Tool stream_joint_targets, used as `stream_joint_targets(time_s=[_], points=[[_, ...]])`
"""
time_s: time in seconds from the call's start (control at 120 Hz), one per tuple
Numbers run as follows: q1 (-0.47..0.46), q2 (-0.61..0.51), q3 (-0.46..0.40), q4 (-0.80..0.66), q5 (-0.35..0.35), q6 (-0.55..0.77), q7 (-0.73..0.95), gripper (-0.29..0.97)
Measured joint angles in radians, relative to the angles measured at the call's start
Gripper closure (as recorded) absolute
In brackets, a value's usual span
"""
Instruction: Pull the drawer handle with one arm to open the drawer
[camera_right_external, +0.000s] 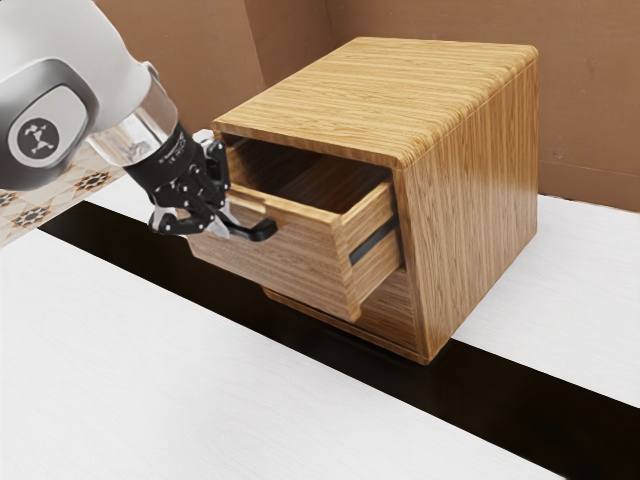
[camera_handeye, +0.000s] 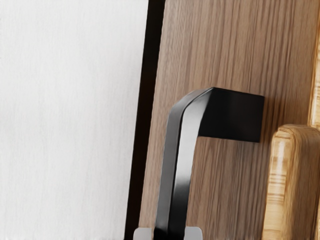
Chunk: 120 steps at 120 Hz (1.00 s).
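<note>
Arm comes in from the exterior view's left w/ black fingers (camera_right_external: 185, 222) clamped from both sides on the black handle (camera_right_external: 258, 230) of the top drawer (camera_right_external: 300, 255). That drawer sits partway out of the wooden cabinet (camera_right_external: 470, 200), inside visible, side rail showing, and the bottom drawer (camera_right_external: 385, 310) is flush and shut. Cabinet stands on the white desk (camera_right_external: 150, 380) across a black stripe (camera_right_external: 480, 400); in the wrist view the handle (camera_handeye: 182, 165) bends into the wood drawer front (camera_handeye: 235, 75).
</note>
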Motion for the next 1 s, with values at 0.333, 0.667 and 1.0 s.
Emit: stream_joint_targets(time_s=[0.333, 0.667, 1.0], points=[[0.005, -0.064, -0.002, -0.065, 0.000, -0.001, -0.004, 0.79], [0.063, -0.115, -0.066, -0.114, -0.001, -0.001, -0.007, 0.79], [0.122, -0.195, -0.111, -0.178, -0.004, 0.000, -0.011, 0.79]])
